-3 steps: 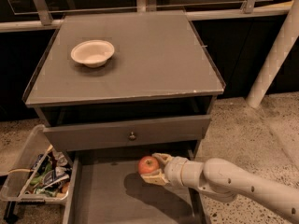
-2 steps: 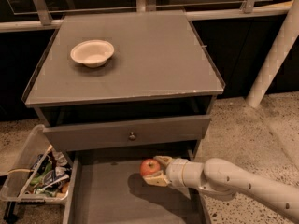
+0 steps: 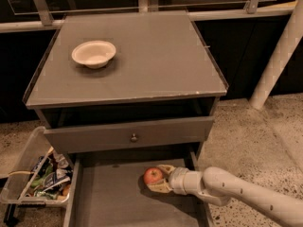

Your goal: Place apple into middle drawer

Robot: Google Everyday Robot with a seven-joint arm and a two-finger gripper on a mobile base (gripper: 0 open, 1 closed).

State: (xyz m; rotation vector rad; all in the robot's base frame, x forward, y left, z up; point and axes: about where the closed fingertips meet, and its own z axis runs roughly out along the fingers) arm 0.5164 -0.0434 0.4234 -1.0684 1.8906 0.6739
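Claw (image 3: pixel 158 178) clamped on apple (image 3: pixel 151 175) inside middle drawer (image 3: pixel 109 200), near its back edge.

The claw (image 3: pixel 159 178) seemingly grips the apple (image 3: pixel 152 175) low inside the middle drawer (image 3: pixel 109 200).

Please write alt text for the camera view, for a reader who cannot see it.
The gripper, reaching in from the right, holds the apple low inside the open middle drawer. A white bowl sits on the cabinet top, and a bin of packets stands beside the cabinet at the picture's left.
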